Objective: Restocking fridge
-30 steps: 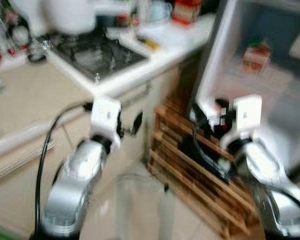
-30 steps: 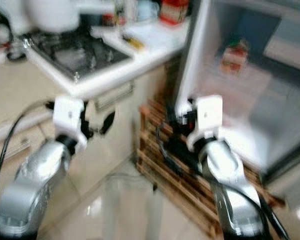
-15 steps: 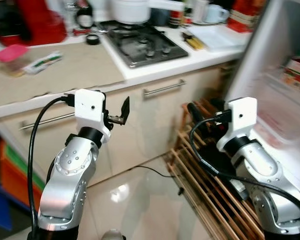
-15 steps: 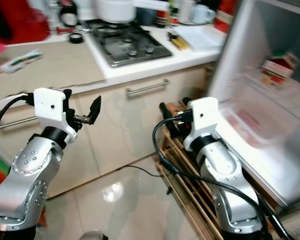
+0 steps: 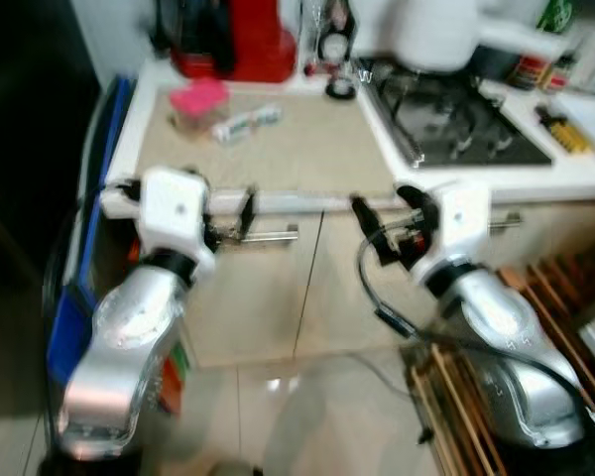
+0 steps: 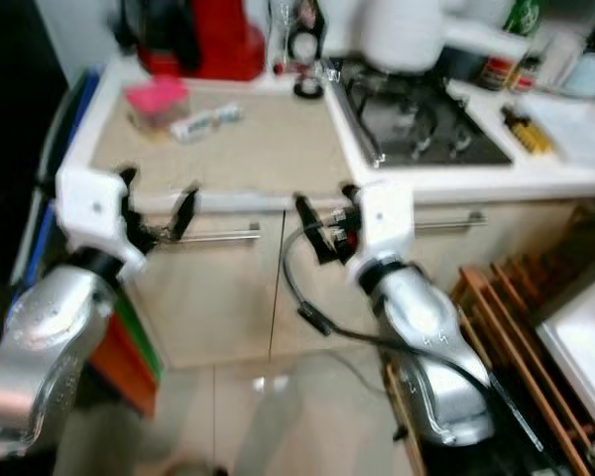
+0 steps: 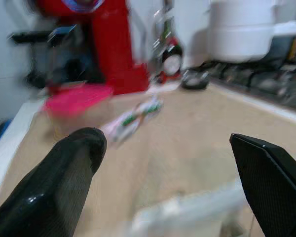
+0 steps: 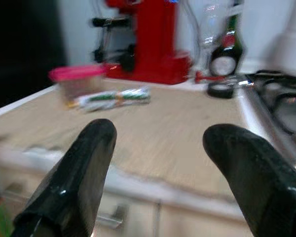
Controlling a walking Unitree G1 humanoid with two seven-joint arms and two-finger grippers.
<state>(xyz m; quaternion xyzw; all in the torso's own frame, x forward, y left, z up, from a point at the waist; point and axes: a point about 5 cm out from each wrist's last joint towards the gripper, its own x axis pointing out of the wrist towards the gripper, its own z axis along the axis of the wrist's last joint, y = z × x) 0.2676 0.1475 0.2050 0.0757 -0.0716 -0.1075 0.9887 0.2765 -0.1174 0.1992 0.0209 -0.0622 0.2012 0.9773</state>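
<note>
Well, both the left gripper (image 5: pixel 240 213) and right gripper (image 5: pixel 385 223), fingers spread and empty, hang before the beige kitchen tabletop (image 5: pixel 297 154), which carries a pink-lidded tub (image 5: pixel 198 104) and a red coffee machine (image 5: pixel 240 42).

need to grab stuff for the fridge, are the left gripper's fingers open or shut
Open. The left gripper has its two black fingers wide apart with the beige countertop showing between them, nothing held.
</note>
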